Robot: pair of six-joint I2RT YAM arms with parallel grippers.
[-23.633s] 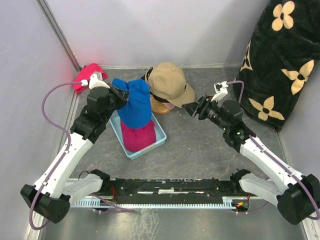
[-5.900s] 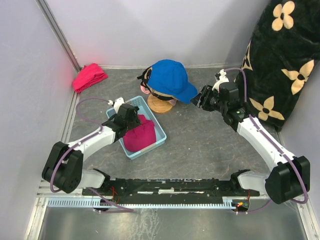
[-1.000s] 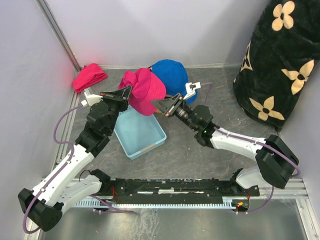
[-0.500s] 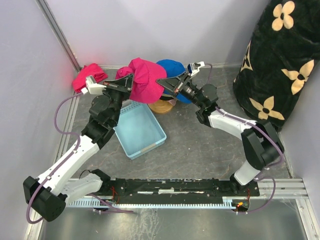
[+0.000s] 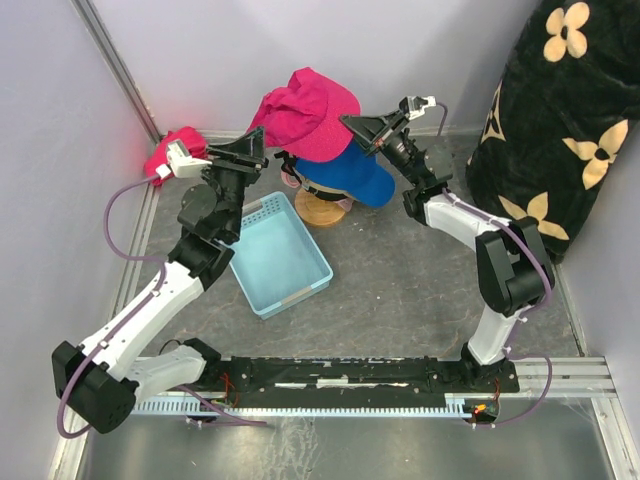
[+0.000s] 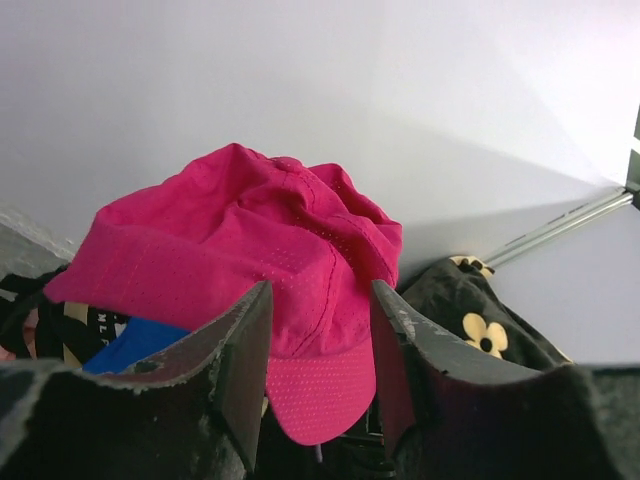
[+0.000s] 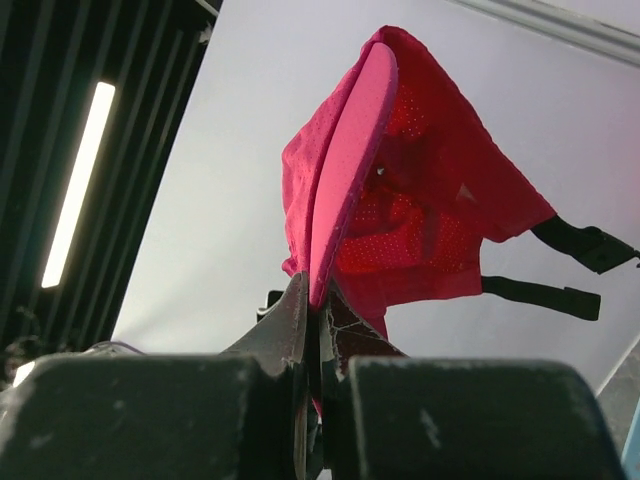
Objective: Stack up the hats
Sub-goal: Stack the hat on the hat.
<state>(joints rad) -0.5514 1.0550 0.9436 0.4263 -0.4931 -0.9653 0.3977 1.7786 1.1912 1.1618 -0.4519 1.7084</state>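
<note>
A magenta hat [image 5: 310, 105] hangs in the air above the stack of hats on the stand, whose top one is a blue hat [image 5: 352, 178]. My right gripper [image 5: 347, 122] is shut on the magenta hat's brim [image 7: 345, 150], with the crown [image 7: 430, 200] hanging to the left of the brim. My left gripper [image 5: 258, 143] stands open just left of the magenta hat [image 6: 240, 235]. Its fingers [image 6: 248, 345] are apart, and the brim shows beyond the gap. Black hat edges [image 5: 292, 165] peek out under the blue hat [image 6: 135, 342].
A light blue basket [image 5: 280, 255] sits in front of the stand's wooden base [image 5: 320, 212]. A red-pink cloth bundle [image 5: 168, 150] lies in the back left corner. A black blanket with cream flowers [image 5: 560, 120] fills the right side. Walls close in behind and on the left.
The magenta hat has risen and moved back over the blue hat. My left gripper has opened and let go of it; the right gripper now grips the brim.
</note>
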